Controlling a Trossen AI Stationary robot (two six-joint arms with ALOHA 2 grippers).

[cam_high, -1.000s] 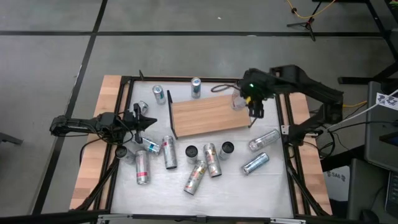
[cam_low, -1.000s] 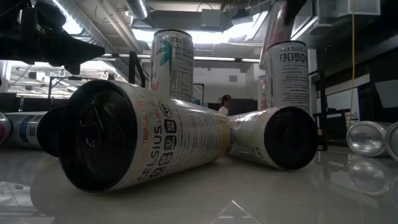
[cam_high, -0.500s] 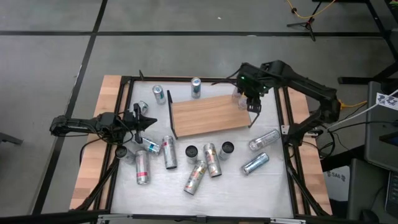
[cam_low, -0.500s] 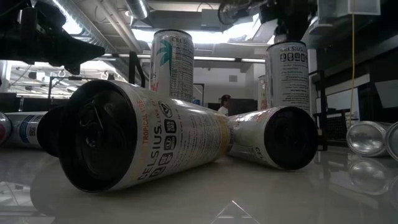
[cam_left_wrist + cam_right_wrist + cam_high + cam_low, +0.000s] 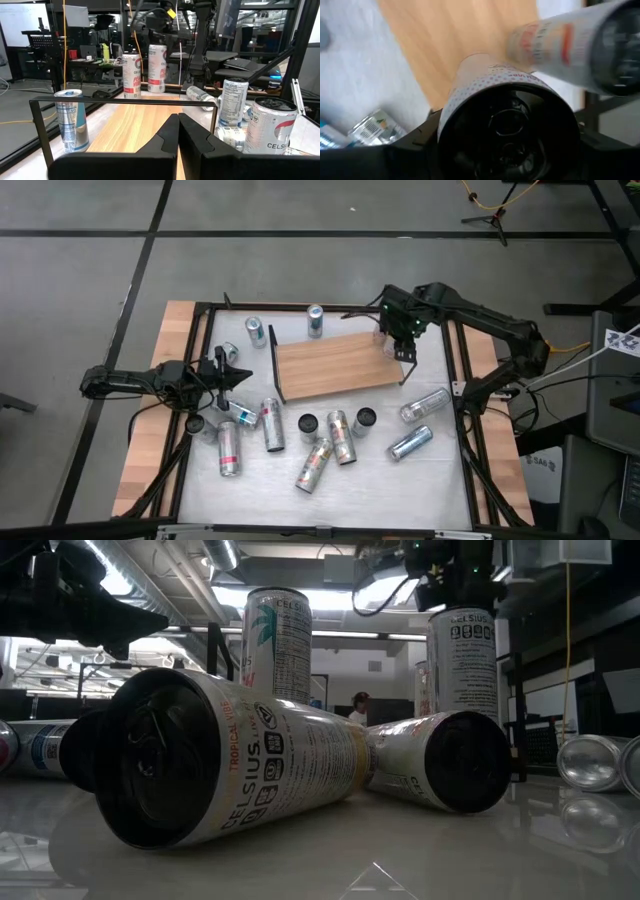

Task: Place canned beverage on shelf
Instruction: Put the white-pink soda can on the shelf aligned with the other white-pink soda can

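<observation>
We begin at the right gripper [image 5: 394, 337], whose fingers are clamped around the sides of a pale can [image 5: 507, 112]. Its wrist camera looks straight down onto the can's dark top. The can stands directly beneath the gripper, over the far right corner of the shelf [image 5: 335, 367], the light wooden board with black wire ends. A second can [image 5: 570, 45] stands just beside the held one at the same corner. We cannot tell whether the held can's base already rests on the board.

We judge the task close to done for this can: it has reached the shelf, and what remains is to settle it, let go and lift clear. Many more cans [image 5: 325, 438] lie and stand on the white tabletop [image 5: 350, 480], on the near side of the shelf from the gripper.

The right arm reaches in from the table's right edge, elbow raised and wrist pointing down. Well away, past the shelf's opposite end, the left gripper [image 5: 232, 376] waits with fingers pressed together, its arm stretched out low.
</observation>
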